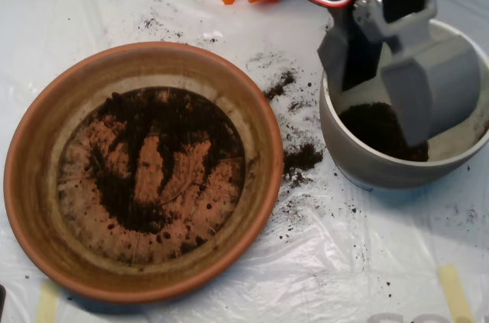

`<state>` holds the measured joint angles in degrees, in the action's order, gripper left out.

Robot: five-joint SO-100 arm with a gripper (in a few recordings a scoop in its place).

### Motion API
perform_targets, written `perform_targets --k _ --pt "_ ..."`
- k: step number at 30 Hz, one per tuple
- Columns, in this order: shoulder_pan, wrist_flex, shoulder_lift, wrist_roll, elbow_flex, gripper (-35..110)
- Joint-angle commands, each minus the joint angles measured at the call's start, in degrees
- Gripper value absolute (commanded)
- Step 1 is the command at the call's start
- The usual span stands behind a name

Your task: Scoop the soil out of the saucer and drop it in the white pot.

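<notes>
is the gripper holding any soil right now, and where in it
Cannot be told: the gripper hangs over the white pot, its grey shells hiding whatever is inside. Soil lies in the pot beneath it.

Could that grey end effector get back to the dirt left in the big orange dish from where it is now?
Probably yes. The end effector hangs over the white pot, and the saucer sits right beside it, open from above. Nothing stands between them; the remaining soil lies thin and exposed.

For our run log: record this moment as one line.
hand: over white pot | soil: in pot, some left in saucer, spilled between
</notes>
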<state>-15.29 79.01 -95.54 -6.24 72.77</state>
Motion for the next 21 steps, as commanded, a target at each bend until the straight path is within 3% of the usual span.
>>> perform_targets --k 1,14,21 --pt "6.2 0.2 -7.9 0.8 -4.0 37" --pt "27.2 -13.7 -21.2 -4.3 32.3 47" --pt "35.6 -15.4 -16.4 -1.7 39.1 52"
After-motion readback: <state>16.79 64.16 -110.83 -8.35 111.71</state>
